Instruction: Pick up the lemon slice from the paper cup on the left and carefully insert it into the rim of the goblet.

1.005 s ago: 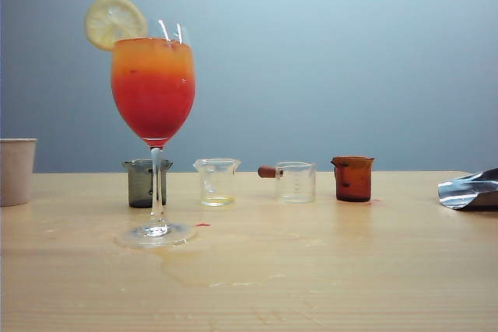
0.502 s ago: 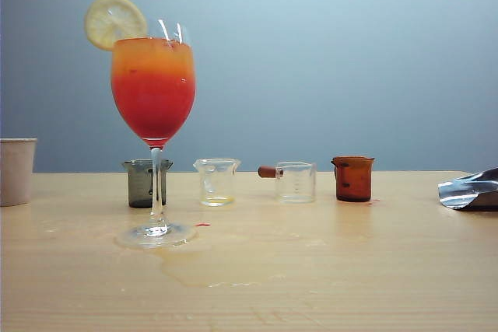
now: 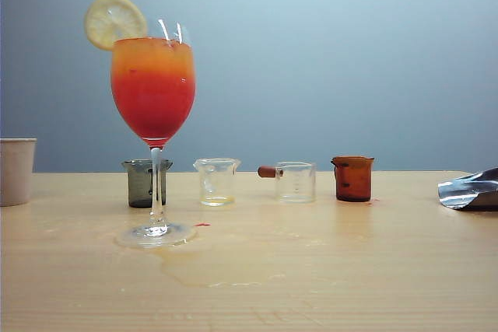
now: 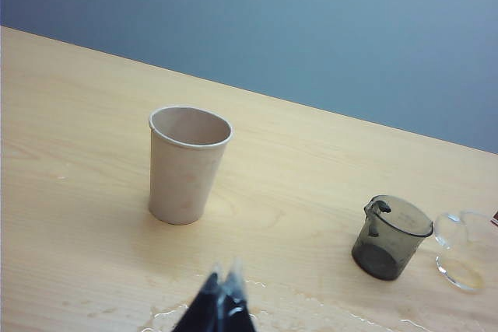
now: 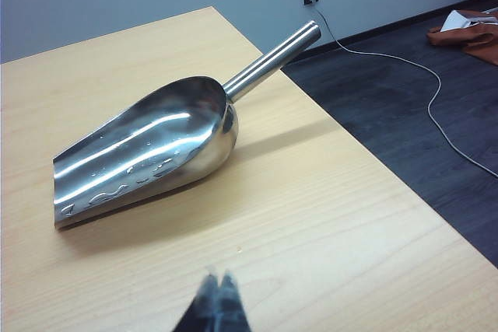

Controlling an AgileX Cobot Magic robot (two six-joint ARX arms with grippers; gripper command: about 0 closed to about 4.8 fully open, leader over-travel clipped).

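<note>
Left gripper [image 4: 223, 301] closed empty near the paper cup [image 4: 187, 165], right gripper [image 5: 216, 301] closed by the scoop [image 5: 148, 153]: you see the lemon slice [image 3: 114, 22] seated on the goblet [image 3: 153, 91] rim, task apparently complete.

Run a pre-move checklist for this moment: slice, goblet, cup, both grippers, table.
1. Lemon slice seated on the goblet rim: ok.
2. Goblet upright on its foot: ok.
3. Paper cup upright, nothing visible inside: ok.
4. Left gripper shut, holding nothing, above the table short of the cup: ok.
5. Right gripper shut, holding nothing, near the metal scoop: ok.
6. Table dry: not ok, a wet patch spreads around the goblet foot.
</note>
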